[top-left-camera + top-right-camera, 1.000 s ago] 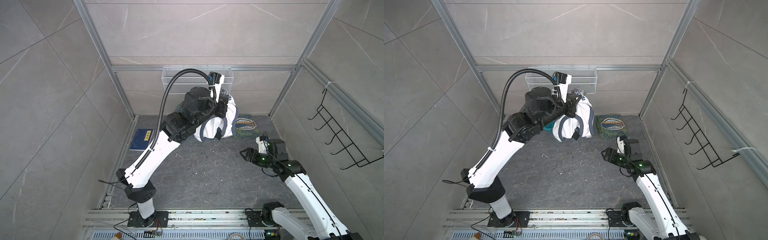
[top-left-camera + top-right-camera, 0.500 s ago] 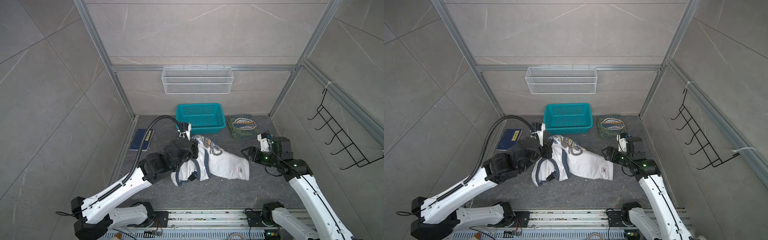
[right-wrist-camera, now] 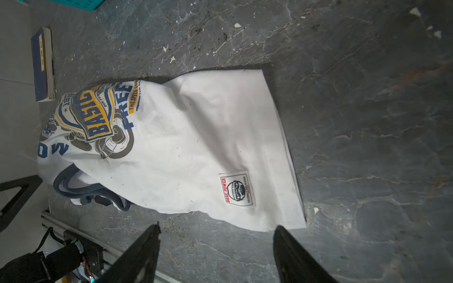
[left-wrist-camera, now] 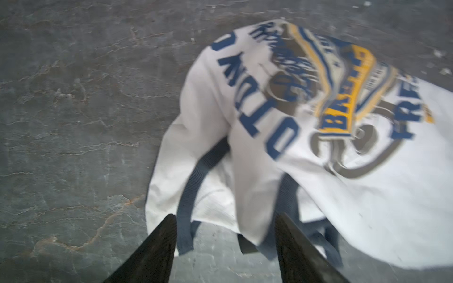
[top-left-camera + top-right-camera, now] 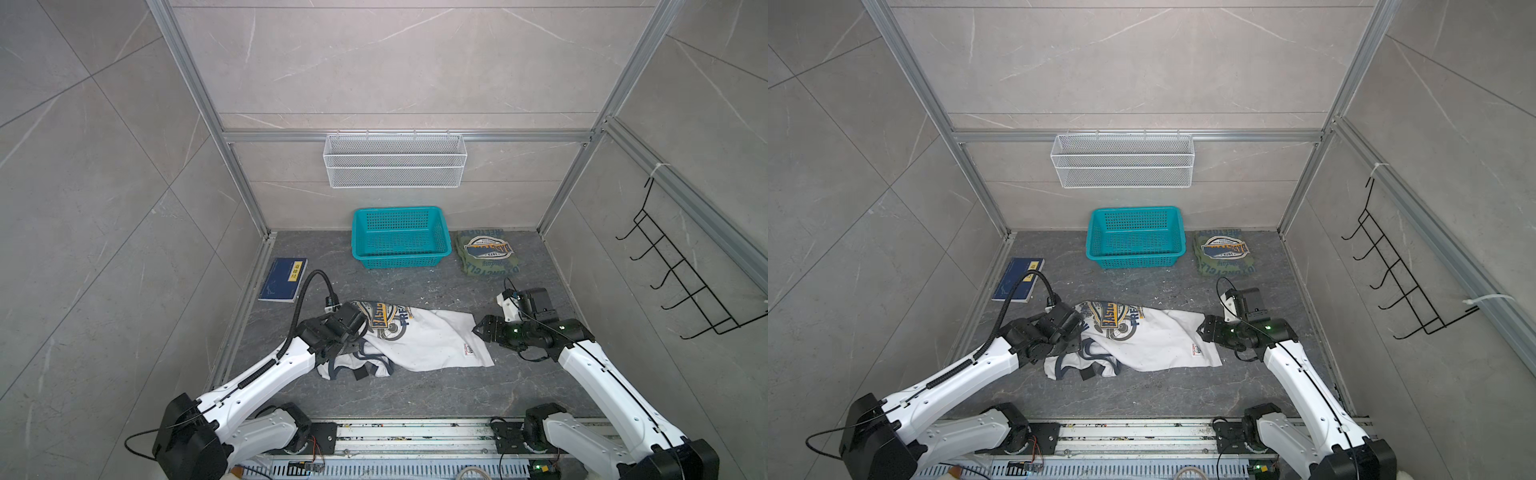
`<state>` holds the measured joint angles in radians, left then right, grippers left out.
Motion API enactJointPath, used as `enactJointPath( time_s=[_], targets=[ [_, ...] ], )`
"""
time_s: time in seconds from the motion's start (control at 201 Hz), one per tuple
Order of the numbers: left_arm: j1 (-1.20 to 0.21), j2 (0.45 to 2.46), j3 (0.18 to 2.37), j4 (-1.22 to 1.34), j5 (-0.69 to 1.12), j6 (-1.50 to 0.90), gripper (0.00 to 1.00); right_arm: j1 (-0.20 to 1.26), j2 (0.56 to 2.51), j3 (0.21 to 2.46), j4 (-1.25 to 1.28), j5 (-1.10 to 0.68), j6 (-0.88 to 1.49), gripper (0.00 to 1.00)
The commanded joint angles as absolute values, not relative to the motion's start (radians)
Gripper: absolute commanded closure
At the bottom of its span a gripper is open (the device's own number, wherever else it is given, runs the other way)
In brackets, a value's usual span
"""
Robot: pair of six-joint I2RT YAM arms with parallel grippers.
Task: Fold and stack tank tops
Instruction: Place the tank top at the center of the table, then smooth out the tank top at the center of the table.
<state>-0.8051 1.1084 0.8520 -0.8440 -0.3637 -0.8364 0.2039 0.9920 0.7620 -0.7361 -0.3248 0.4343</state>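
Between spread-apart jaws of left gripper (image 4: 226, 220): white tank top (image 4: 367, 208) straps, unclamped. Just ahead of right gripper (image 3: 217, 226), jaws apart, empty: its hem.

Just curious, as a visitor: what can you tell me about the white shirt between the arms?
The white tank top is cotton-looking cloth with navy-grey ribbed armhole trim, a navy-yellow badge print and a small sewn label near the hem. It lies crumpled, print up, on the grey tabletop. The left gripper, jaws open, straddles its strap end; the open right gripper sits by its hem corner, not gripping.
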Motion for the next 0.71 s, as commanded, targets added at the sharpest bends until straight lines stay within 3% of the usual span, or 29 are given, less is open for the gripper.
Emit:
enactJointPath(
  time_s=[0.0,0.209,0.458,0.702],
  targets=[
    [-0.98,1.136,0.894,-0.983,-0.355,-0.961,0.34,0.214,0.965,0.725,-0.731,-0.301,0.487,0.26],
    [-1.242,1.363,0.92,-0.885,-0.344,-1.07,0.31,0.228,0.953,0.669,-0.707,-0.276,0.539,0.26],
    [-1.258,1.618,1.029,-0.87,-0.399,-1.039,0.31,0.233,0.997,0.604,-0.652,-0.252,0.608,0.27],
    [-1.253,1.758,1.109,-0.896,-0.423,-1.019,0.39,0.233,0.986,0.557,-0.592,-0.264,0.64,0.29]
  ],
)
